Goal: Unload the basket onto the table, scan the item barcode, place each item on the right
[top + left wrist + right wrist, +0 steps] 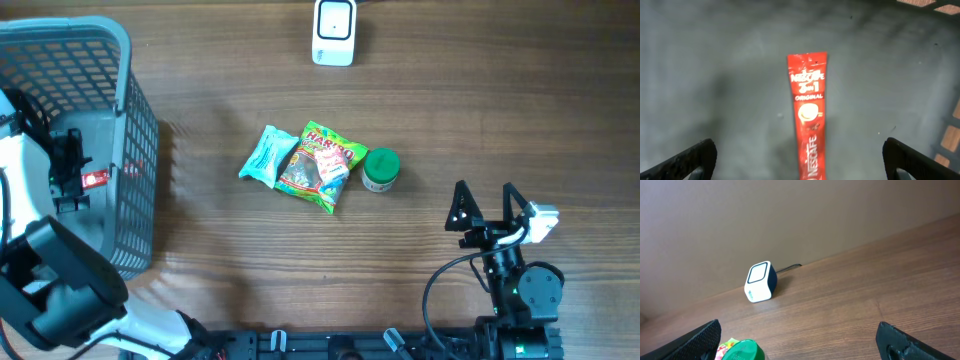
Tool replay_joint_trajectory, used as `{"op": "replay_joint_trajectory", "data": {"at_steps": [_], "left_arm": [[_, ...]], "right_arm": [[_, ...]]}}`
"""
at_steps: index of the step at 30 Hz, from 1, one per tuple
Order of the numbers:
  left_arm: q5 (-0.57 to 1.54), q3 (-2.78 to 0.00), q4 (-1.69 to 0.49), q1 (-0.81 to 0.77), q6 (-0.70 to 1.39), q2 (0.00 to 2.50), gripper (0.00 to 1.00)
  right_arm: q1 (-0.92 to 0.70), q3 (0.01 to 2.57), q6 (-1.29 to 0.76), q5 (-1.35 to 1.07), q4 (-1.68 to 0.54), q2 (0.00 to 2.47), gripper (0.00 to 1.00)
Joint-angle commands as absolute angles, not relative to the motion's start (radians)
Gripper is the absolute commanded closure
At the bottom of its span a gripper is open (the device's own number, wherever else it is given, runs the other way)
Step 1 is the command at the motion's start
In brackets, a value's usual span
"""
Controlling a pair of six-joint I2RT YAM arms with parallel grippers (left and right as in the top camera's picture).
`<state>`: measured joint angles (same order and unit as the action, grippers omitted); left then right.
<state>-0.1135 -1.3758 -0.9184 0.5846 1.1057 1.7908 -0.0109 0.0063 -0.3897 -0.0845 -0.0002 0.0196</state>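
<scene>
The grey plastic mesh basket stands at the left edge of the brown wooden table, the red stick-shaped coffee sachet lying flat inside. Mid-table sits a row (packed close): pale blue wrapped packet leftmost, green gummy-sweet bag in the middle, green-lidded round jar rightmost. Behind them, well apart, stands the white cube-shaped scanner.

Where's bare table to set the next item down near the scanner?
Free: the wood between scanner and Haribo bag, between basket and teal packet, and right of the green-lidded jar. Crowded: mid-table, where packet, bag and jar bunch together.
</scene>
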Motion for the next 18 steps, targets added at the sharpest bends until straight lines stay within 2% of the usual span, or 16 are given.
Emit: {"op": "replay_joint_trajectory", "data": {"at_steps": [1, 10, 11, 13, 14, 16, 17, 18], "left_arm": [[-0.12, -1.373, -0.896, 0.585, 1.113, 1.854, 0.0], [-0.025, -1.373, -0.796, 0.585, 1.103, 1.987, 0.01], [-0.014, -1.373, -0.802, 0.585, 1.075, 1.996, 0.03], [0.005, -1.373, -0.832, 0.585, 1.018, 2.016, 0.17], [0.004, -1.373, -0.879, 0.585, 0.98, 2.033, 0.31], [-0.002, -1.373, -0.945, 0.586, 0.917, 2.057, 0.48], [-0.015, -1.373, -0.986, 0.587, 0.894, 2.067, 0.82], [-0.031, -1.373, -1.015, 0.587, 0.893, 2.074, 0.96]], "right_arm": [[-0.014, 0.005, -0.395, -0.074, 0.002, 0.018, 0.0], [-0.014, 0.006, -0.395, -0.074, 0.002, 0.018, 0.0], [-0.014, 0.005, -0.395, -0.075, 0.002, 0.018, 0.0], [-0.014, 0.006, -0.395, -0.074, 0.002, 0.018, 0.0], [-0.014, 0.005, -0.395, -0.075, 0.002, 0.018, 0.0], [-0.014, 0.005, -0.395, -0.074, 0.002, 0.018, 0.0], [-0.014, 0.005, -0.395, -0.074, 0.002, 0.018, 0.0], [-0.014, 0.005, -0.395, -0.075, 0.002, 0.018, 0.0]]}}
